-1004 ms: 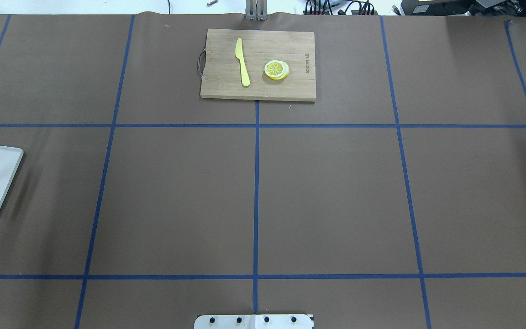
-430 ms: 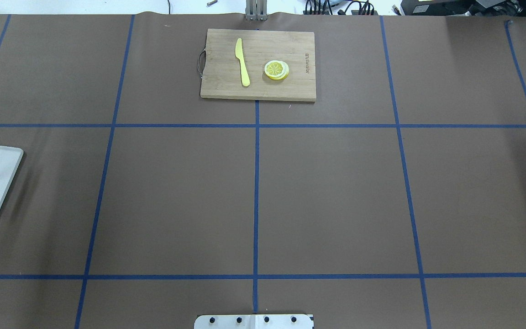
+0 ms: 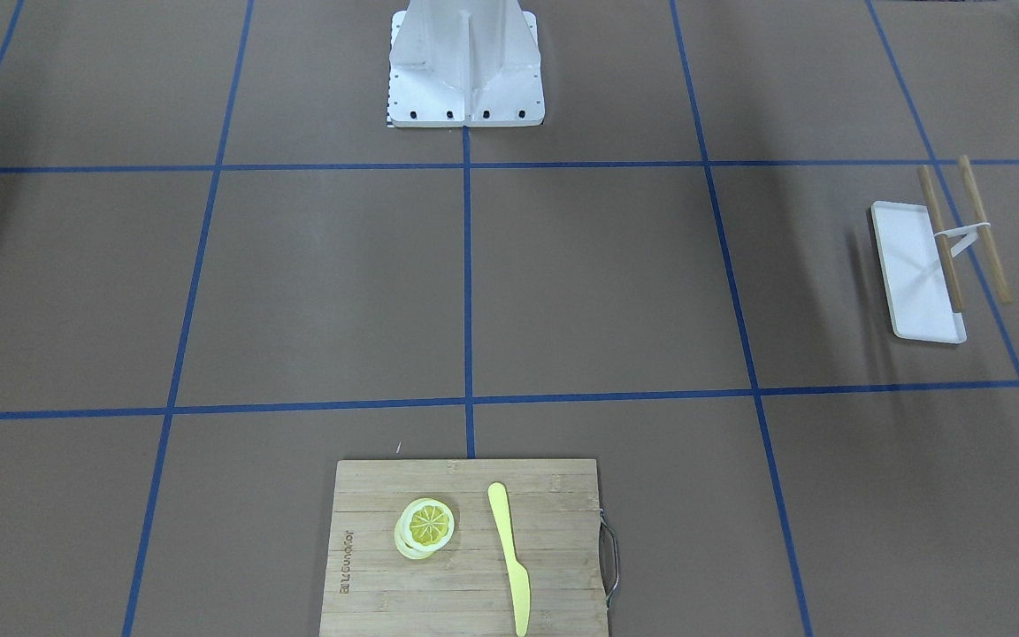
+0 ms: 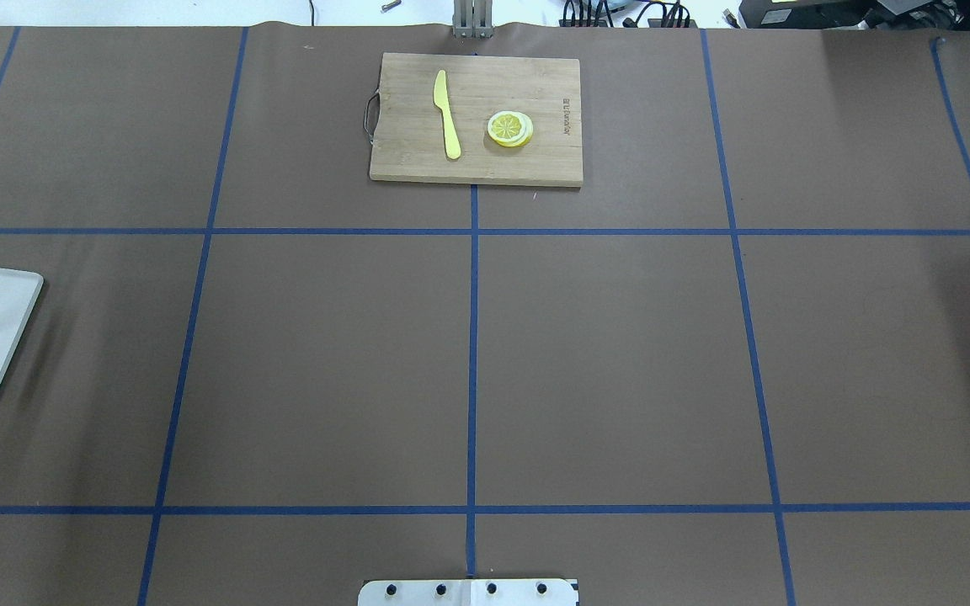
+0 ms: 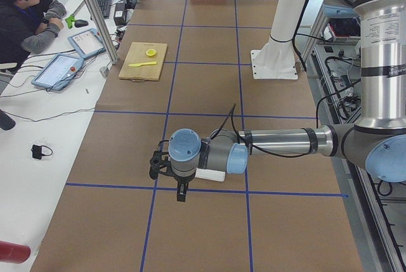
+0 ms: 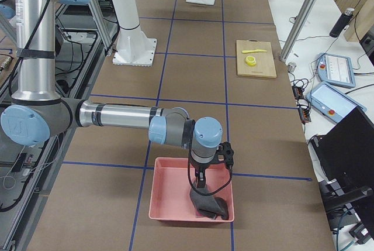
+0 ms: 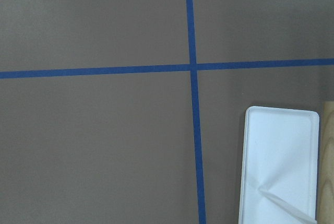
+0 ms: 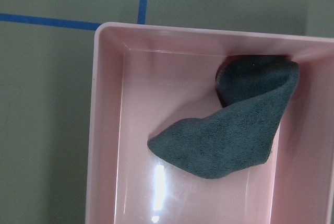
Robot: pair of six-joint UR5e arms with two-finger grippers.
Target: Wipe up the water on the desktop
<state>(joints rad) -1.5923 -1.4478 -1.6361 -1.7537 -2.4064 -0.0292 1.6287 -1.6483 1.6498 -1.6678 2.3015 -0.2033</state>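
The desktop (image 4: 325, 362) is a matte brown surface crossed by blue tape lines, and I see no water on it in any view. At the table's right end a dark grey-green cloth (image 8: 235, 130) lies crumpled in a pink bin (image 6: 169, 195). My right gripper (image 6: 201, 185) hangs over that bin just above the cloth (image 6: 211, 207); I cannot tell whether it is open or shut. My left gripper (image 5: 181, 191) hovers low over the desktop beside a white tray (image 5: 209, 174); its state cannot be told either.
A bamboo cutting board (image 4: 477, 118) at the far middle carries a yellow knife (image 4: 447, 114) and a lemon slice (image 4: 509, 128). The white tray (image 3: 912, 274) is the base of a stand, with two wooden sticks (image 3: 983, 226) held above it. The robot's pedestal (image 3: 465, 62) stands at the near edge. A person (image 5: 28, 15) sits at the far side.
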